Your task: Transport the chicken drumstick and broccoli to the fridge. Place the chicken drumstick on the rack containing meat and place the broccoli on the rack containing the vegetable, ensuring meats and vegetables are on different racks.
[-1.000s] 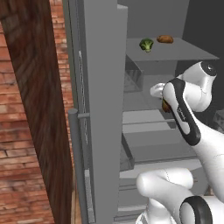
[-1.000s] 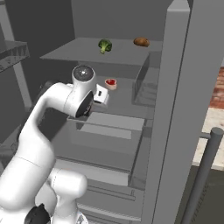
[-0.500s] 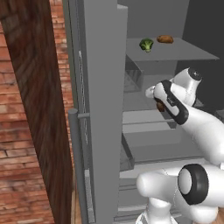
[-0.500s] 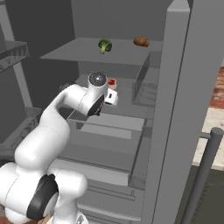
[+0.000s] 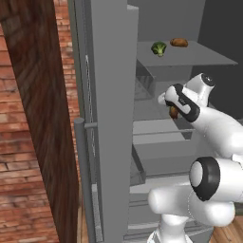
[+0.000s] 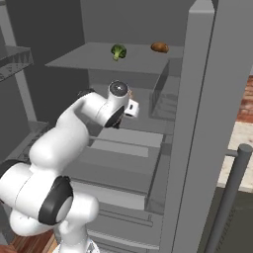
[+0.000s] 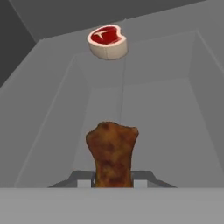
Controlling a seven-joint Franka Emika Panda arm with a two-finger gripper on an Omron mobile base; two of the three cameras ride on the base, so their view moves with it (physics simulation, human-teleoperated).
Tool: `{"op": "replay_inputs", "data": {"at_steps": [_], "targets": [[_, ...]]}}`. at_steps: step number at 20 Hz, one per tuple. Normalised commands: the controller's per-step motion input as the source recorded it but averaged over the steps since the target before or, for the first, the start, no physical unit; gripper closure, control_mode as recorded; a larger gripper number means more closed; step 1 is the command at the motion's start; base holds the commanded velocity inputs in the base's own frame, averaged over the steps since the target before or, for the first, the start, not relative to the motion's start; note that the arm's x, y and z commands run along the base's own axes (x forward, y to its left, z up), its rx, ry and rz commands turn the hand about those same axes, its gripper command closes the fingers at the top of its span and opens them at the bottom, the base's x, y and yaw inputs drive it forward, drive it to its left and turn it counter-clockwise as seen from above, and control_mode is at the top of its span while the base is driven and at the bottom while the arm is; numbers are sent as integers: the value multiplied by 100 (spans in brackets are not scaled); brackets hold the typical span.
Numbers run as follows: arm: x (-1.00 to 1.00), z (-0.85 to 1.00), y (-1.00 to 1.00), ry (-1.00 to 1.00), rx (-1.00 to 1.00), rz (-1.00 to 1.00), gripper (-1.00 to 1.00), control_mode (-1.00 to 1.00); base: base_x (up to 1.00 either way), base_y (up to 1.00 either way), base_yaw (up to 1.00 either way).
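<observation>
1. The claw point(image 7: 113, 181) pinches the chicken drumstick point(image 7: 112, 154), a mottled reddish-brown lump with a rough, crusted surface, wider at the free end and narrower between the grey fingertips point(image 7: 82, 180).
2. In the left base view the chicken drumstick point(image 5: 173, 112) shows as a small brown patch just below the dark wrist.
3. The white arm point(image 6: 69, 133), smooth with dark joints, reaches forward into the fridge point(image 5: 109, 95) at the level of its middle rack point(image 7: 144, 109).
4. A raw steak point(image 7: 107, 41), red on top with a pale rim and a rounded outline, lies near the rear edge of that plain grey rack, well ahead of the drumstick.
5. On the upper rack point(image 6: 89, 59), the broccoli point(image 6: 117, 51), dark green and bumpy, sits near an orange-brown oval item point(image 6: 159, 47); the two stand apart.
6. The fridge is flat grey-silver, with a long vertical bar handle point(image 5: 81, 180) on its open door.
7. A red brick wall point(image 5: 28, 142) borders the fridge on the left.
</observation>
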Motion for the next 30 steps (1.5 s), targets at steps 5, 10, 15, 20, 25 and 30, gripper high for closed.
{"op": "replay_inputs", "data": {"at_steps": [5,10,15,20,25,30], "targets": [[23,-34,-13,0,0,5,100,-100,0,0,0],[25,-32,-11,0,0,6,100,-100,0,0,0],[44,-1,-5,4,0,1,100,-100,0,0,0],[48,0,0,15,0,0,100,-100,0,0,0],[52,0,0,2,0,0,100,-100,0,0,0],[31,-5,0,0,0,0,-100,-100,0,0,0]]}}
